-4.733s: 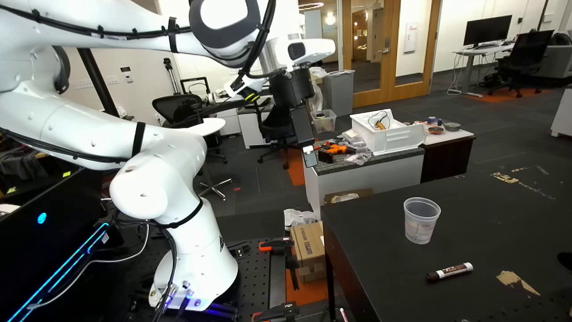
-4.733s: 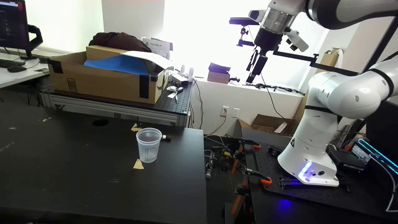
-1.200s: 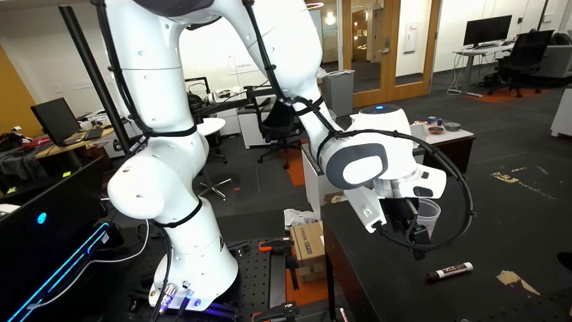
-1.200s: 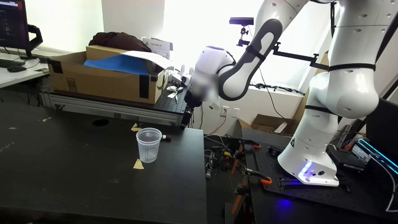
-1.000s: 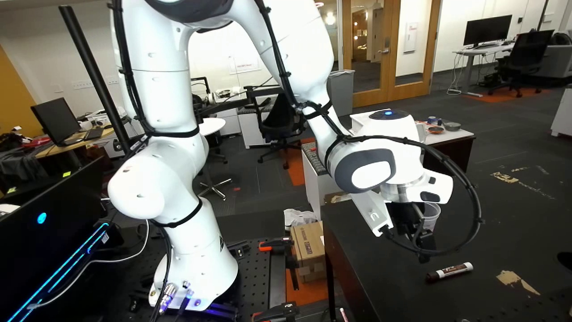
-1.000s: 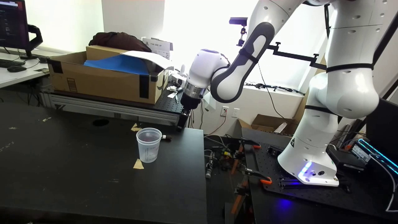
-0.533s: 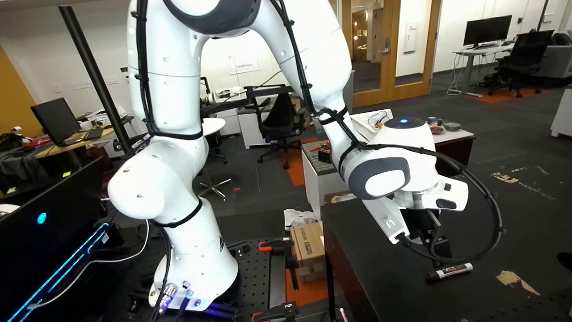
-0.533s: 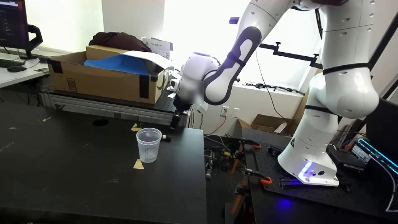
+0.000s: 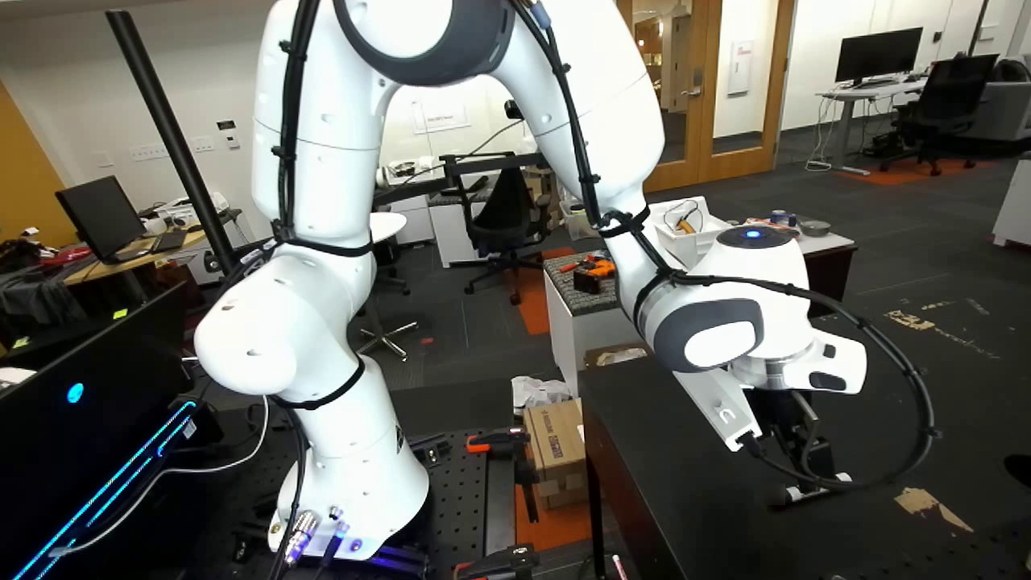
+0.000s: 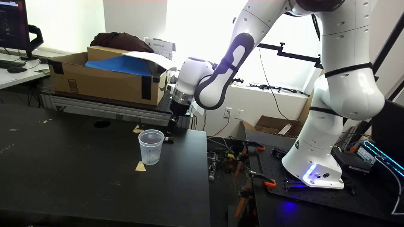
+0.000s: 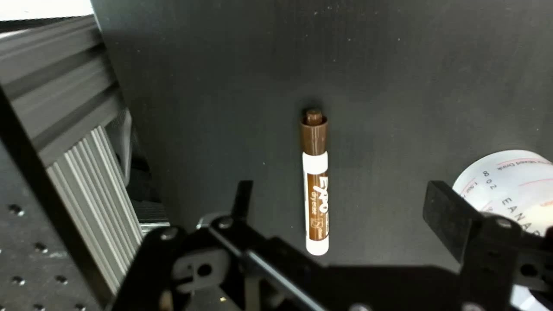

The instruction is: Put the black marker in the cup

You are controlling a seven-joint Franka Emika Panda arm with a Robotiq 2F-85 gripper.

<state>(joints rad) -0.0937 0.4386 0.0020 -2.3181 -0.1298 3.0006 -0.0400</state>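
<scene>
- In an exterior view the arm [image 9: 612, 105] arches across the top middle of the frame, then bends down to the lower right, its wrist [image 9: 749, 282] low over the table [image 9: 709, 491].
- In the wrist view the gripper [image 11: 339, 209] is spread wide, its fingers to either side of the marker [image 11: 317, 194]; I cannot tell whether they touch the table.
- There the marker lies mid-frame, brown end toward the top.
- The cup [image 10: 151, 148] stands upright, left of centre in an exterior view, partly hiding the marker.
- Compared with half a second ago, the wrist sits lower and farther right, and the gripper now covers the marker's middle; marker and cup are unmoved.
</scene>
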